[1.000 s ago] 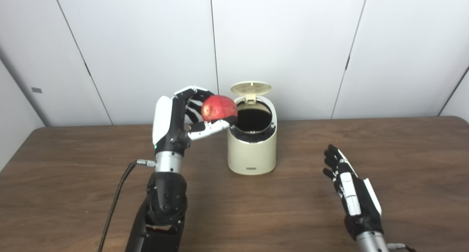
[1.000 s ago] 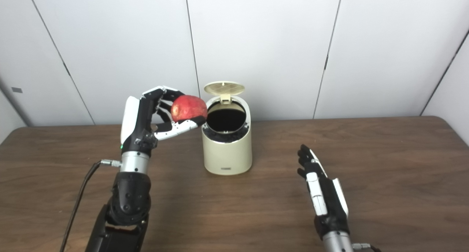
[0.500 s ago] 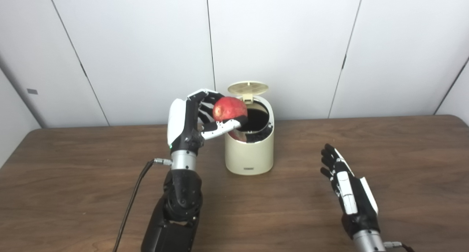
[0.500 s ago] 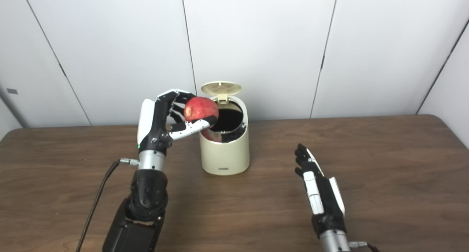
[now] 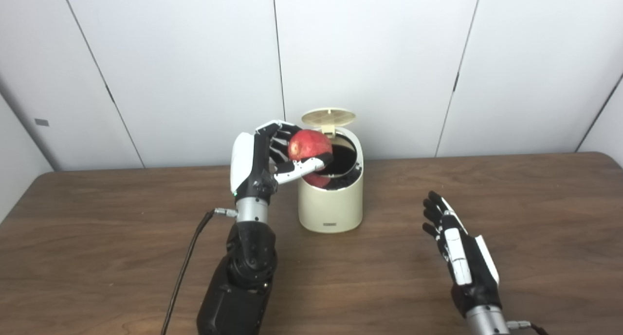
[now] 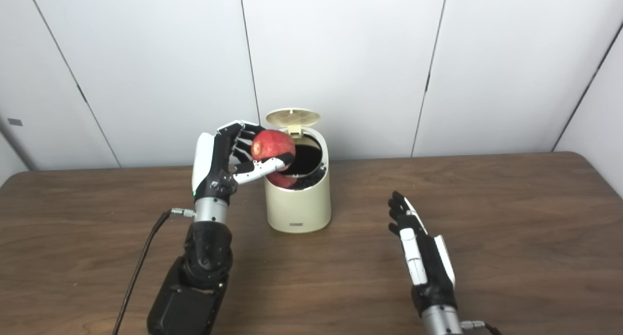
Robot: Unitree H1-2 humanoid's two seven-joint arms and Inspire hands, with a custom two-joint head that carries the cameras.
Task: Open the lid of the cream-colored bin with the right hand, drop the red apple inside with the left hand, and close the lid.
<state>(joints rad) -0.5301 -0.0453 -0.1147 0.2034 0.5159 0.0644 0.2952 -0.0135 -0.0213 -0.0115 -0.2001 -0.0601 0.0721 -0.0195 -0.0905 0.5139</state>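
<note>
The cream-colored bin (image 5: 331,206) stands at the middle of the brown table, its round lid (image 5: 328,116) tipped up at the back and its dark mouth showing. My left hand (image 5: 265,157) is shut on the red apple (image 5: 308,146), which hangs over the left rim of the bin's mouth; a red reflection shows on the shiny inner rim below it. My right hand (image 5: 455,242) hovers open above the table to the right of the bin, fingers pointing away, holding nothing.
A black cable (image 5: 187,264) runs from the left wrist down to the table's front edge. The white panelled wall (image 5: 389,57) stands close behind the bin. Bare table top (image 5: 97,237) stretches left and right of both arms.
My left hand has carried the apple to the right, from beside the bin to over its left rim. The camera has shifted slightly. The right hand has stayed about where it was.
</note>
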